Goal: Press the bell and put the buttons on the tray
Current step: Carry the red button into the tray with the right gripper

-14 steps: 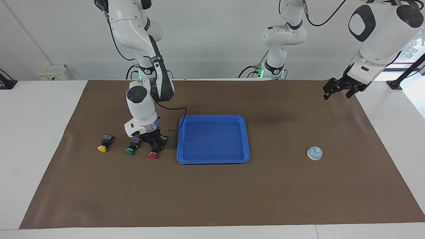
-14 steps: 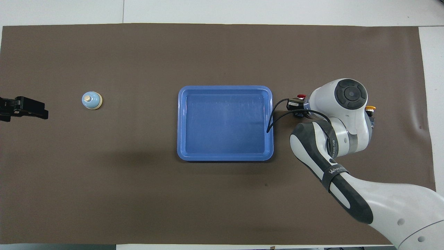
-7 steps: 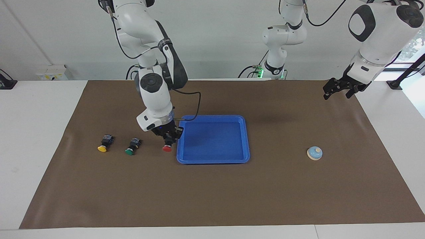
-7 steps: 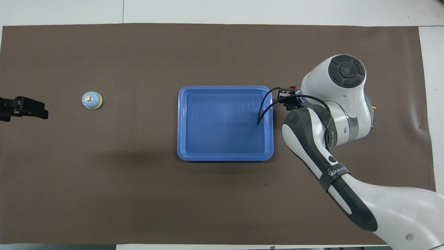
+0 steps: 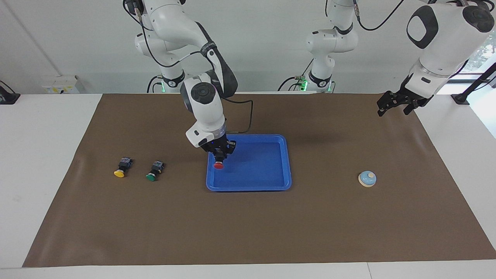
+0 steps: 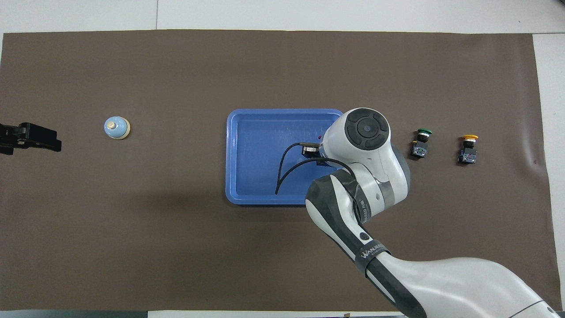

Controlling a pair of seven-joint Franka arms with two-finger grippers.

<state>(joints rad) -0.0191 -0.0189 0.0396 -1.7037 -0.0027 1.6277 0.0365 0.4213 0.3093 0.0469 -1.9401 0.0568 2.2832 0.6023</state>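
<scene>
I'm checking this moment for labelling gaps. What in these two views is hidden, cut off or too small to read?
- Overhead view: the right end effector and the red-capped push-button switch it holds over the bright-blue plastic tray are covered by the arm's own wrist.
- Overhead view: the left end effector is cut off by the picture's edge.
- Facing view: whether the red button touches the tray floor cannot be told.
</scene>
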